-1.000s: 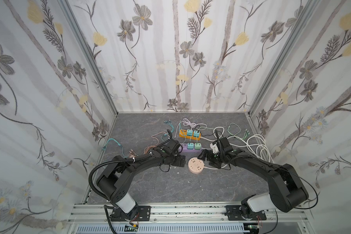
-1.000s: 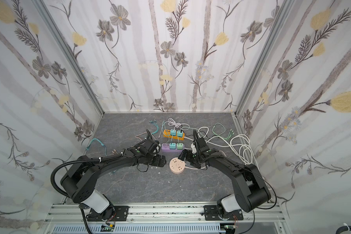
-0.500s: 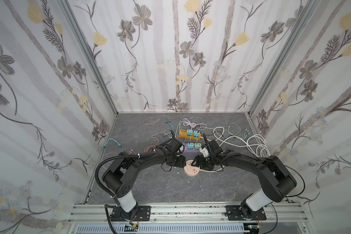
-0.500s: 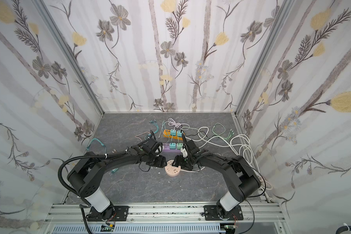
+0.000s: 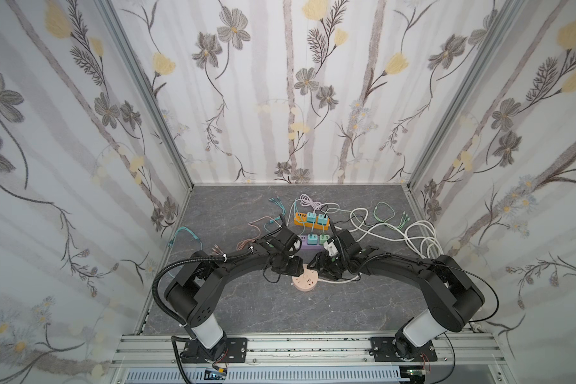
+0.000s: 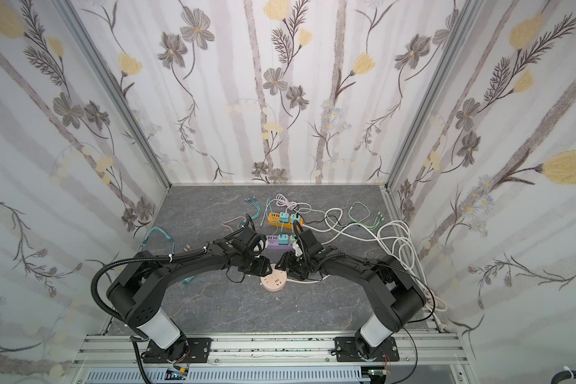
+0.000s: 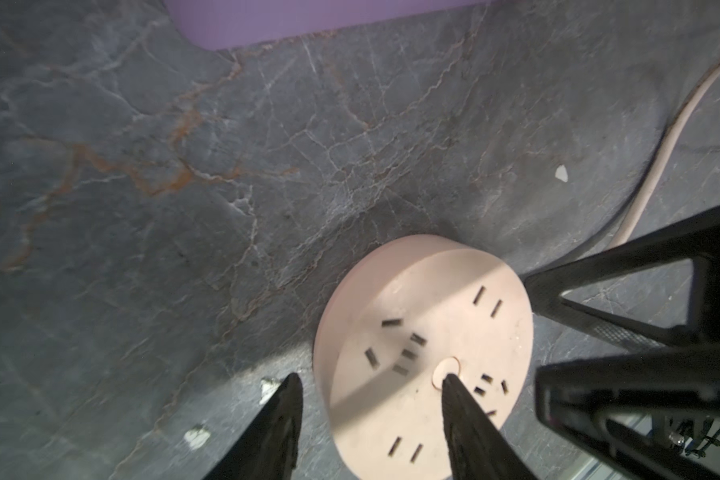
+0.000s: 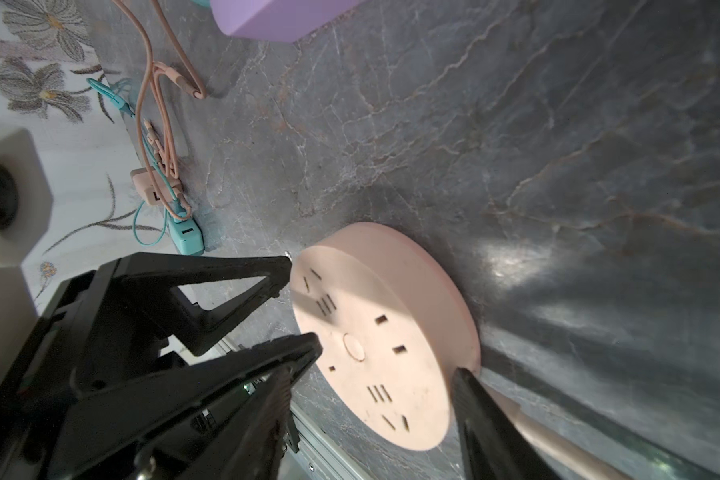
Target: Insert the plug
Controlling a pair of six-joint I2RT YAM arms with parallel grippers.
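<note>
Pink matte round slotted socket; left hand half-open, empty; right hand astride rim, grip unclear.

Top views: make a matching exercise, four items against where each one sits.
Items:
1. round socket
2. purple strip
3. orange strip
4. white cable coil

Places:
A. farthest back of the three outlets
B. by the right wall
C. nearest the front rail
D. between the other two outlets

Pairs: 1-C, 2-D, 3-A, 4-B.
</note>
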